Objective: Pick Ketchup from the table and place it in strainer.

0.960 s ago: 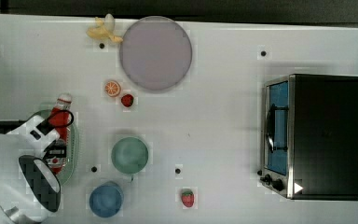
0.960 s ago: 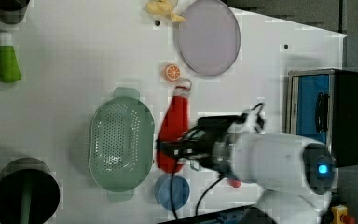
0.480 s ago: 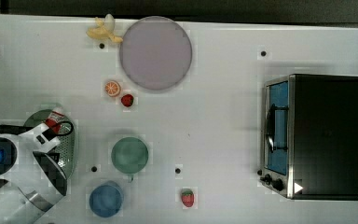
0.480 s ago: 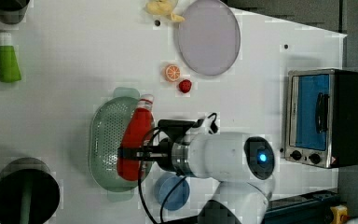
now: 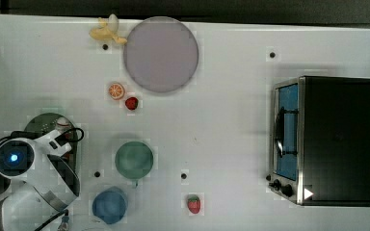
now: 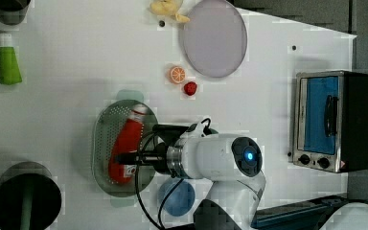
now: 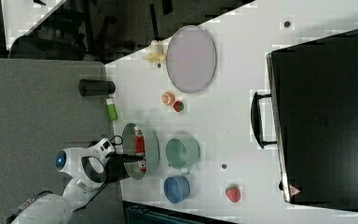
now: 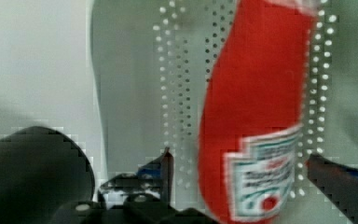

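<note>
The Ketchup [image 6: 126, 146] is a red bottle with a white cap, and it lies lengthwise in the pale green strainer [image 6: 100, 139]. My gripper [image 6: 123, 158] reaches over the bottle's label end from the left view's right. In the wrist view the gripper [image 8: 238, 156] is open. One of its fingers [image 8: 168, 163] stands clear of the Ketchup [image 8: 251, 107], with strainer holes showing in the gap. In the top view the arm covers most of the strainer [image 5: 41, 122], and the Ketchup cap [image 5: 62, 122] peeks out.
A round green bowl [image 5: 134, 160] and a blue bowl [image 5: 109, 205] sit just beside the strainer at the top view's right. An orange slice [image 5: 116, 90], a strawberry [image 5: 131, 103], a grey plate [image 5: 160, 54] and a toaster oven [image 5: 325, 139] lie farther off. A dark canister [image 6: 26, 199] stands near the strainer.
The arm carried the Ketchup from beside the strainer to over it. The bottle now rests in the strainer with the fingers spread off its sides.
</note>
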`<act>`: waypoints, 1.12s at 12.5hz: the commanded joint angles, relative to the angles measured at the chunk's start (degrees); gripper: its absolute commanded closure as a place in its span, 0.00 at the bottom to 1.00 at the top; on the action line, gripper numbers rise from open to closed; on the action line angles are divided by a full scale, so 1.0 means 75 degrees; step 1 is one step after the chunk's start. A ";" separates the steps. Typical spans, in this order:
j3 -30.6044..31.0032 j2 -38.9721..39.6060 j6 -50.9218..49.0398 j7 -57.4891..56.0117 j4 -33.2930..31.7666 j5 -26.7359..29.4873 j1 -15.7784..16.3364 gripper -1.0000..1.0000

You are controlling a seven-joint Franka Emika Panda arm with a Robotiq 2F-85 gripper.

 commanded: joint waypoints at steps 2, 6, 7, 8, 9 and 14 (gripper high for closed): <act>0.0079 -0.1163 -0.0195 0.1457 0.0382 0.0023 -0.0039 0.00; 0.0059 -0.2654 -0.2218 0.1419 0.0954 0.0378 -0.0910 0.00; 0.0029 -0.2920 -0.2865 0.1339 0.1224 0.0683 -0.1169 0.00; -0.0036 -0.3141 -0.3547 0.1252 0.1539 0.1020 -0.1395 0.00; -0.0150 -0.3327 -0.4190 0.1246 0.1897 0.1379 -0.1612 0.00; -0.1635 -0.3828 -0.6982 0.1181 0.3727 0.1735 -0.2318 0.00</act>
